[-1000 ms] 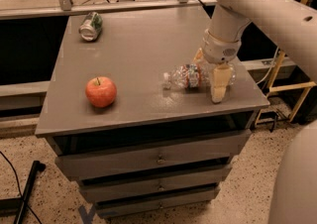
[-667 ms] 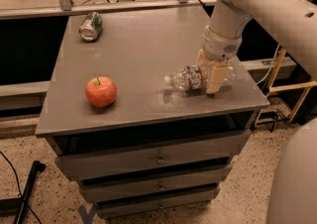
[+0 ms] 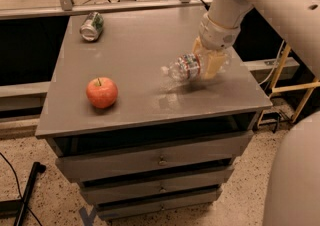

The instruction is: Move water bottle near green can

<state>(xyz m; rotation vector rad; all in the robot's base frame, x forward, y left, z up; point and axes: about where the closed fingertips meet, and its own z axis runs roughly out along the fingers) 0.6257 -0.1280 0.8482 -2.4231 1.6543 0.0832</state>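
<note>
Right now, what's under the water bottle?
Only bare grey table top, with the bottle's shadow on it. The water bottle looks lifted, gripped at the table's right side by the gripper, which covers its back end. Nothing else shows underneath.

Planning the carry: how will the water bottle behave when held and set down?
The water bottle looks clear, probably light. The end effector, at the right of the table, grips its base end; thin ribbed plastic may flex. Set down sideways, it could roll.
</note>
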